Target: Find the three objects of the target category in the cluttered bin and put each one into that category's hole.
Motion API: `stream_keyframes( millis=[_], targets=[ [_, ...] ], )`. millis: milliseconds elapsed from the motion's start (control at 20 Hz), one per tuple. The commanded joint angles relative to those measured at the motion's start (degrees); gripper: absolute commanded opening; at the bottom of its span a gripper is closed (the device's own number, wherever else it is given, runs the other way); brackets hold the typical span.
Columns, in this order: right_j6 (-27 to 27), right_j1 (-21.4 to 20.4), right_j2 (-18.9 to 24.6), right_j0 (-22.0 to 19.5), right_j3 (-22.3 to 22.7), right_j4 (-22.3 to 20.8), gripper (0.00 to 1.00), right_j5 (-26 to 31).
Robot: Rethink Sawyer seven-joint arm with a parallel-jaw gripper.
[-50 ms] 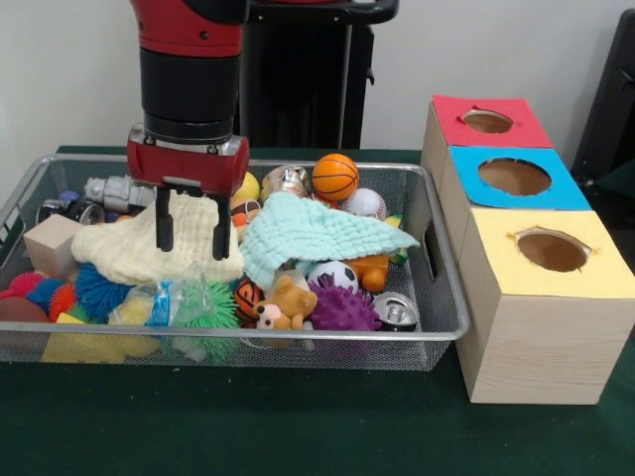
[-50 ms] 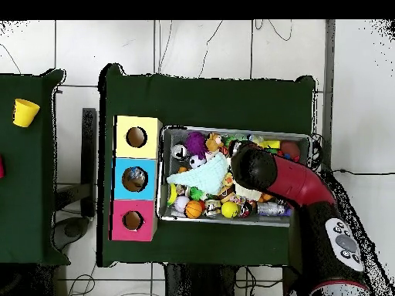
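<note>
At left centre of the front view, my end effector (image 1: pixel 192 230) straddles the yellow cloth (image 1: pixel 134 253) in the bin (image 1: pixel 437 297), fingers apart, nothing clamped; I should descend squarely, then pinch one fold.

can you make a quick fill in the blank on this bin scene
1. The gripper hangs over the pale ____ cloth.
2. The mint cloth partly covers a ____ ball.
3. The box nearest the camera in the front view has a ____ top.

Missing: yellow; soccer; yellow
</note>
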Motion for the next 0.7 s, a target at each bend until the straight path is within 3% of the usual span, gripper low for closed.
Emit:
stream_keyframes(
  millis=[50,700],
  targets=[
    [4.5,2.3,2.3,-1.7,5.6,-4.0,1.0,-2.5],
    [5.2,4.7,5.5,-4.8,7.0,-8.4,1.0,-13.2]
  ],
)
